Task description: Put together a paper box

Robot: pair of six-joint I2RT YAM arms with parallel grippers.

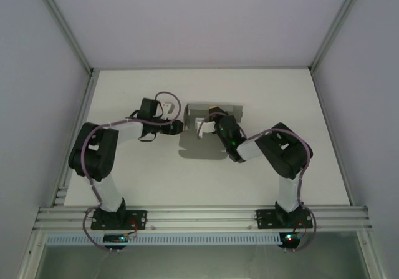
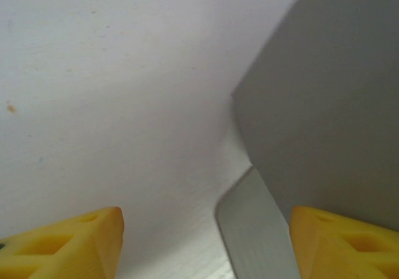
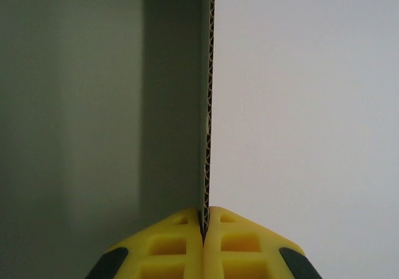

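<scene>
The paper box (image 1: pixel 211 114) is grey card at the table's middle, its far walls raised and a flat flap (image 1: pixel 198 146) lying toward me. My right gripper (image 1: pixel 213 119) reaches into it from the right. In the right wrist view this gripper (image 3: pixel 205 224) is shut on the corrugated edge of an upright wall (image 3: pixel 93 135). My left gripper (image 1: pixel 179 127) sits at the box's left side. In the left wrist view it (image 2: pixel 209 244) is open, its yellow fingertips (image 2: pixel 81 248) wide apart, with a rounded grey flap (image 2: pixel 255 229) lying between them and a grey wall (image 2: pixel 324 104) rising at the right.
The white table (image 1: pixel 280 104) is bounded by an aluminium frame with pale walls left, right and behind. Both arm bases are bolted to the rail (image 1: pixel 199 216) at the near edge.
</scene>
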